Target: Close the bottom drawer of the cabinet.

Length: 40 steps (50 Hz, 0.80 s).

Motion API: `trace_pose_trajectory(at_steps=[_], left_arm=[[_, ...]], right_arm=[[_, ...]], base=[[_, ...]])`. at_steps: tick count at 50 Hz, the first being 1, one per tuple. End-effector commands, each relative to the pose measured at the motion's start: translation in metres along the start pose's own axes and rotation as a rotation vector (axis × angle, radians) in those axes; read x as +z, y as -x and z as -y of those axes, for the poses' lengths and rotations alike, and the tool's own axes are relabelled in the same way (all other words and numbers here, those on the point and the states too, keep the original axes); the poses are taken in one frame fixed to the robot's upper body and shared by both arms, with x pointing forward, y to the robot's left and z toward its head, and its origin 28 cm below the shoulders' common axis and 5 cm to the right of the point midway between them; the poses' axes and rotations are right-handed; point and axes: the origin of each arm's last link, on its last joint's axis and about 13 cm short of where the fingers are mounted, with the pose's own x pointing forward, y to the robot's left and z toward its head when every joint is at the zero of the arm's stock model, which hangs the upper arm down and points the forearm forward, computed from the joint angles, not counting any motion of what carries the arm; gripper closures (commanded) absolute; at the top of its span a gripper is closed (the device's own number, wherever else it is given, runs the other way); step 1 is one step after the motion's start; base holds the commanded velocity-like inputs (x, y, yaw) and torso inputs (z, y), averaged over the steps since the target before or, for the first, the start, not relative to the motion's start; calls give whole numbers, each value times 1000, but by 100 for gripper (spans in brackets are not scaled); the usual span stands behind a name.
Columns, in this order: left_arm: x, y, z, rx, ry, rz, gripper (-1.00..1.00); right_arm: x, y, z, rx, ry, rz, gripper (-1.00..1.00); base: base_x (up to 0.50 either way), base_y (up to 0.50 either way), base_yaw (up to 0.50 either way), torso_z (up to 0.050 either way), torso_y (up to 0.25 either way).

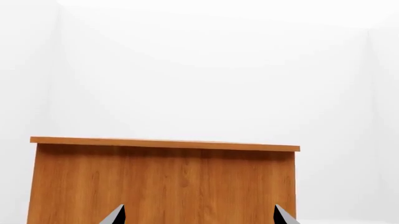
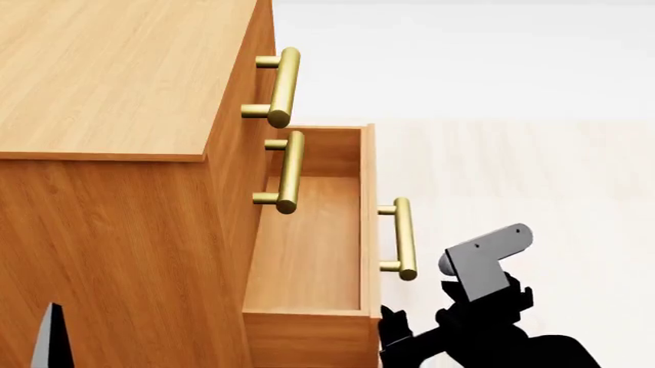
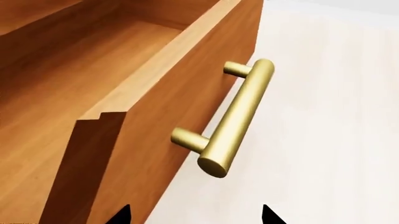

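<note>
currently catalogued: one cabinet point(image 2: 123, 192), orange-brown wood grain, flat top, three brass bar handles on its front. the bottom drawer point(image 2: 312, 253) is seen pulled well out of the cabinet front, its inside bare, its handle point(image 2: 403, 239) facing the open floor. the two upper drawers are seen shut, their handles stacked above.

right gripper point(image 3: 194, 215): held near the drawer front, just below the handle in the wrist view; its two dark fingertips are spread apart with nothing between them. one fingertip is against the drawer front. left gripper point(image 1: 198, 215): fingertips likewise spread and empty, pointed at a plain side panel of the cabinet, apart from it.

risks, as judged: a push delivered on the handle's end or on the near corner of the drawer front, rather than squarely on the panel, could skew the drawer on its runners and jam it part-way. an open fingertip could be caught behind the bar and drag the drawer back out on withdrawal. a glancing push could slide off the smooth front.

surface and room: pale plank floor point(image 2: 532, 176), unmarked; white walls point(image 1: 199, 70), evenly lit. nothing else is seen on the cabinet top.
</note>
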Motion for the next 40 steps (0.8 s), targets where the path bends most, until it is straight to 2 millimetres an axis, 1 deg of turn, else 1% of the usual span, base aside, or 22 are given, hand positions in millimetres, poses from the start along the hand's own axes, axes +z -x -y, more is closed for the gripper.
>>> trace_pose_trajectory(at_steps=[1, 15, 25, 33, 40], left_arm=[[1, 0, 0, 2, -1, 0, -100], [-1, 0, -2, 6, 1, -2, -100], [-1, 0, -2, 8, 2, -1, -100], [-2, 0, -1, 6, -1, -3, -100], [-2, 0, -1, 6, 0, -3, -100]], right_arm=[[6, -7, -4, 25, 37, -5, -100], [5, -14, -9, 53, 37, 3, -100], [7, -23, -16, 91, 48, 4, -100], [5, -36, -23, 132, 52, 6, -100], [9, -42, -28, 161, 65, 9, -100]], base=[[0, 0, 0, 0, 0], [0, 0, 0, 0, 0], [0, 0, 0, 0, 0], [0, 0, 0, 0, 0], [0, 0, 0, 0, 0]])
